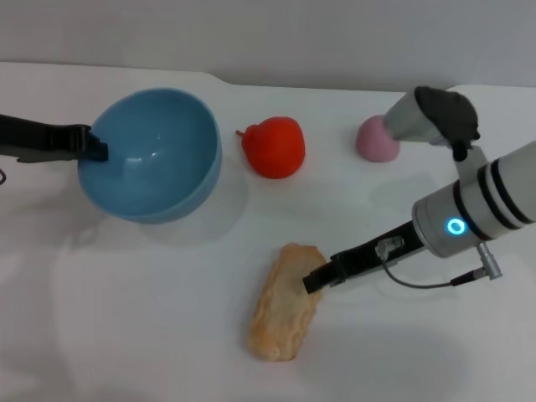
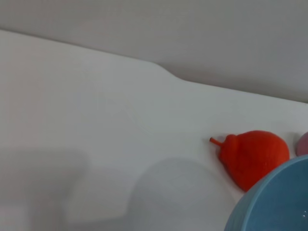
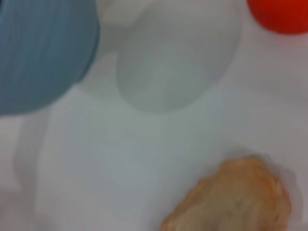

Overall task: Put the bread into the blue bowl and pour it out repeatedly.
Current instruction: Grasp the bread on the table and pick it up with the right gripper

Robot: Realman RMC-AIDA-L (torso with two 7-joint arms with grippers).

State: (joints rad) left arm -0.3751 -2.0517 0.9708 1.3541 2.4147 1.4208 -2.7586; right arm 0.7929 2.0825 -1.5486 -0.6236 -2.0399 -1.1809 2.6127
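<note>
The left gripper [image 1: 99, 149] is clamped on the tilted blue bowl's [image 1: 155, 155] rim near the worktop's far left. The right gripper [image 1: 316, 278] touches the bread [image 1: 283, 303] by the right edge; I can't tell how its fingers stand.

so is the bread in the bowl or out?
Out. The bread lies flat on the table, apart from the blue bowl, which shows nothing inside. The right gripper is at the bread's edge; the left gripper holds the bowl's rim.

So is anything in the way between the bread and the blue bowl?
No. The bread lies on bare white table, the right gripper at its edge. The blue bowl, held tilted by the left gripper, is up-left. The red fruit sits off to the side.
</note>
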